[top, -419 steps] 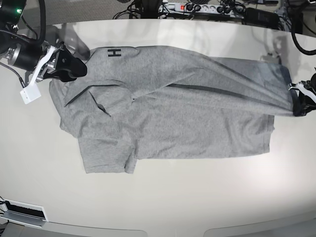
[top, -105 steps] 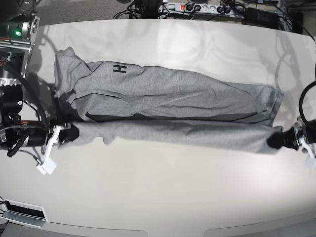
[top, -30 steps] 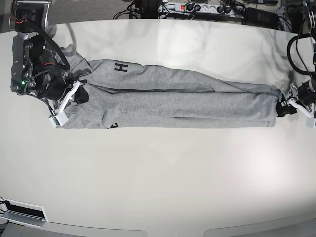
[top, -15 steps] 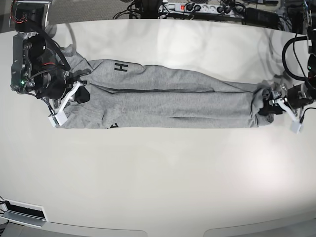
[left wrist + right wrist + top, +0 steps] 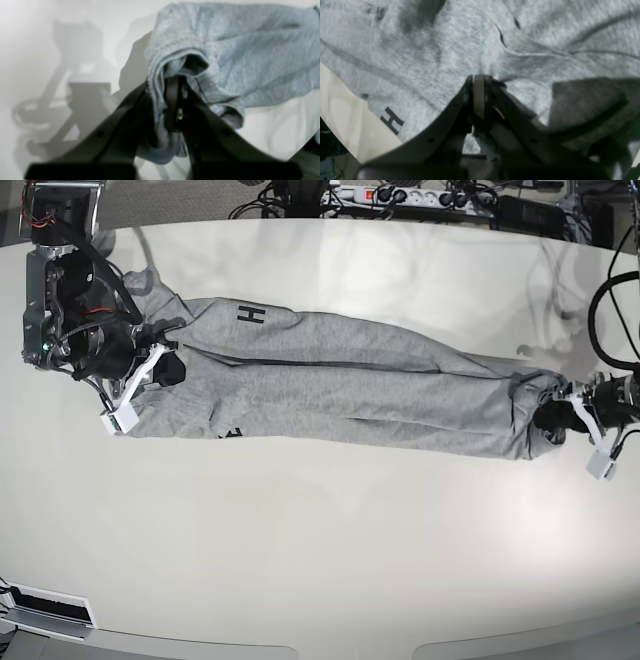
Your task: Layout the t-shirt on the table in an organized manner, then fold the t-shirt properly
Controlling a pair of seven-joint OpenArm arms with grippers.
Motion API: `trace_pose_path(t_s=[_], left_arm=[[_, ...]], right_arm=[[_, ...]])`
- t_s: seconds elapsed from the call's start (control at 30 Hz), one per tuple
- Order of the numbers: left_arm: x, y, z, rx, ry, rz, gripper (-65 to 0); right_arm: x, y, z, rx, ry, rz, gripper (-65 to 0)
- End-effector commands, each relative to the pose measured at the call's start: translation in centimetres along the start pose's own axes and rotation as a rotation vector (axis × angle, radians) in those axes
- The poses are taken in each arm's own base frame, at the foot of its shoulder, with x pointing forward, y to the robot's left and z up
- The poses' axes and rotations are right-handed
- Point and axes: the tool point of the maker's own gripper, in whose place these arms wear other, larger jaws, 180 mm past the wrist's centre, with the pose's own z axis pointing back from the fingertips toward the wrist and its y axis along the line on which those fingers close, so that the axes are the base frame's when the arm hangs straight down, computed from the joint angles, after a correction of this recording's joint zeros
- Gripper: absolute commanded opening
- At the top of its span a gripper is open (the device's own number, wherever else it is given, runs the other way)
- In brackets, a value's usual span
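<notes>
A very large, glossy off-white table with a rounded edge point(image 5: 330, 560) fills almost the whole base view. Across its upper half lies a heather-grey short-sleeved cotton t-shirt point(image 5: 340, 385), folded lengthwise into a long narrow band that runs from the upper left of the view down toward the right. A black block letter H point(image 5: 251, 315) shows on the shirt's far layer near the left end, and a scrap of more black lettering peeks out at the near edge of the band.

At the left end of the band, the right arm's black gripper point(image 5: 165, 368) rests on the cloth. The right wrist view shows its jaws point(image 5: 478, 82) pressed together with their tips against the grey fabric, which puckers into creases around them; they are clenched on the t-shirt there.

At the right end, the left arm's black gripper point(image 5: 553, 417) sits in the bunched end of the shirt. In the left wrist view its jaws point(image 5: 172, 90) stand nearly together with several layers of the hem pinched between them, the cloth rolling over the tips, so it is grasping the t-shirt.

Beyond the far edge of the table, a white power strip point(image 5: 400, 196) and black cables lie on the floor.
</notes>
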Motion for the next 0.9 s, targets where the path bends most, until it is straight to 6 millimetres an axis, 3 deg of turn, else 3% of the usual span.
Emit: trace_pose_path(t_s=[0.0,0.3,0.6,0.87], left_arm=[[2.1,0.3,1.2,0.001,-0.048,-0.018,-65.0],[3.7,-6.2,0.2,-0.297,-0.118,0.133,-65.0],[7.2,-16.4,0.5,-0.581,-0.176,-0.017,-65.0],[6.8,-20.7,-2.4,-0.65,-0.176,-0.014,-65.0]], right_arm=[[-0.3,-0.5,0.3,-0.017,0.03,0.013,-65.0],[-0.2,-0.5,0.3,-0.018,0.028,0.014,-65.0],[-0.1,-0.5,0.3,-0.018,0.025,0.014,-65.0],[-0.1,-0.5,0.3,-0.018,0.025,0.014,-65.0]])
